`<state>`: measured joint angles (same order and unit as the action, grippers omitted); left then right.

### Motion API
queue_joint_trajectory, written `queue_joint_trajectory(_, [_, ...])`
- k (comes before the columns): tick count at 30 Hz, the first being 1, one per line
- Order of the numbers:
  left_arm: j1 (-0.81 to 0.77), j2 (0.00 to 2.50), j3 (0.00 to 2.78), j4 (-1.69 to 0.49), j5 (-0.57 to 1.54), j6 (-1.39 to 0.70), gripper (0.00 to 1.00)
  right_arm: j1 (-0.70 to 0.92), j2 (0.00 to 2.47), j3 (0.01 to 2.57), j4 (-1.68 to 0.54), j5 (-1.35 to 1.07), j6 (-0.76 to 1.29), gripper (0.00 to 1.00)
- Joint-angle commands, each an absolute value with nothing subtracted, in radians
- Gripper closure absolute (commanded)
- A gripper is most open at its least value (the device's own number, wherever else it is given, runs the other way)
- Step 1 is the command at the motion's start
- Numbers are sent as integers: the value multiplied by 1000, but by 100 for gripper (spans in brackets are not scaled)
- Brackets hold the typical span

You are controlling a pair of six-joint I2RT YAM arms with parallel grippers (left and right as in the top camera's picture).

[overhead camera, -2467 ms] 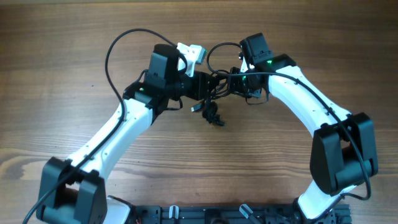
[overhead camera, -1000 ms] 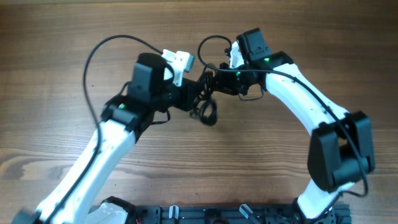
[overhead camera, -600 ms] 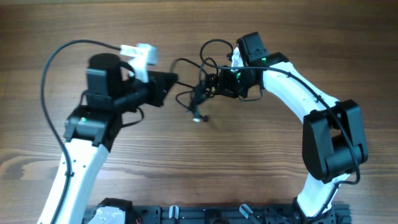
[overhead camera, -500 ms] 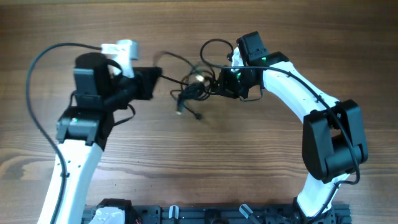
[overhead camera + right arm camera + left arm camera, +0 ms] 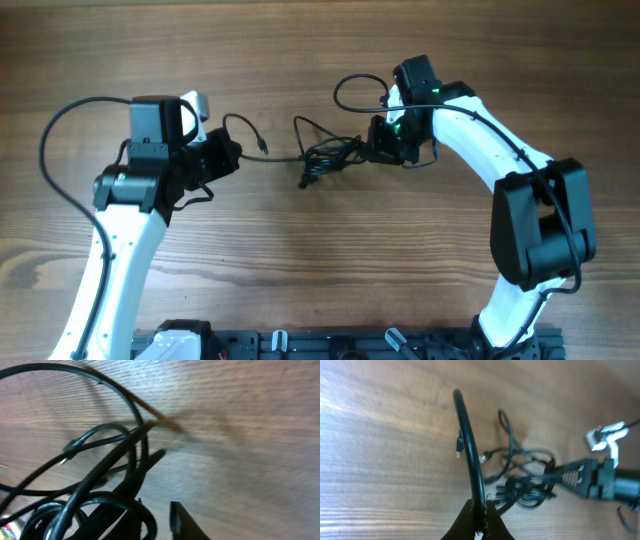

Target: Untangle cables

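The cables point(image 5: 325, 158) are a loose black tangle on the wood between my grippers. My left gripper point(image 5: 232, 158) is shut on one strand; in the left wrist view the jaws point(image 5: 479, 522) pinch it and it arches up and away. A small plug end point(image 5: 262, 152) hangs free beside that strand. The strand runs right into the tangle point(image 5: 525, 485). My right gripper point(image 5: 372, 150) holds the tangle's right side. Its fingers point(image 5: 155, 520) are close together with strands point(image 5: 75, 495) looped round and between them. It also shows in the left wrist view point(image 5: 590, 475).
The table is bare brown wood point(image 5: 330, 270). A thick black robot wire point(image 5: 60, 130) arcs out left of the left arm. A thin black loop point(image 5: 350, 85) rises beside the right wrist. The arm bases sit at the near edge point(image 5: 330, 345).
My left gripper has pulled away to the left with one strand, drawing it out of the tangle. The tangle has stretched sideways and stays at the right gripper, which has barely moved.
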<state>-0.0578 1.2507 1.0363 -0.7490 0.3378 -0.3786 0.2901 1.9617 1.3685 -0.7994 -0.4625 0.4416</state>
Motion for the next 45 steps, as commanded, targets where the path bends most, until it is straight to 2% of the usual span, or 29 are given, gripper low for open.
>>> queue_joint_trajectory(1, [-73,1290,1074,-763,453,-194,86,247,1981,1349,-769,-478,258,70])
queue_joint_trajectory(2, [-93,1290,1074,-758,464,-154,78,247,1970,1352,-759,-533,224,63])
queue_joint_trajectory(4, [-119,1282,1074,-746,465,-107,62,247,1944,1360,-757,-585,187,57])
queue_joint_trajectory(7, [-149,1261,1074,-722,526,-55,50,247,1850,1364,-764,-611,178,49])
queue_joint_trajectory(9, [-149,1250,1074,-710,568,-55,46,247,1788,1364,-773,-611,182,46])
queue_joint_trajectory(14, [-166,1244,1074,-678,643,-56,46,247,1699,1364,-793,-590,212,43])
queue_joint_trajectory(18, [-280,1302,1074,-672,608,-30,45,247,1701,1363,-804,-516,275,43])
queue_joint_trajectory(22, [-393,1467,1074,-583,575,-34,48,237,1701,1363,-803,-493,321,43])
queue_joint_trajectory(28, [-474,1627,1074,-455,552,-38,49,218,1701,1363,-810,-493,321,42])
queue_joint_trajectory(36, [-481,1670,1074,-482,538,-41,65,218,1701,1363,-817,-493,326,40])
queue_joint_trajectory(42, [-493,1670,1074,-493,537,-65,89,218,1701,1363,-820,-493,325,37])
queue_joint_trajectory(45, [-493,1670,1074,-486,537,-95,96,218,1701,1363,-821,-493,321,37])
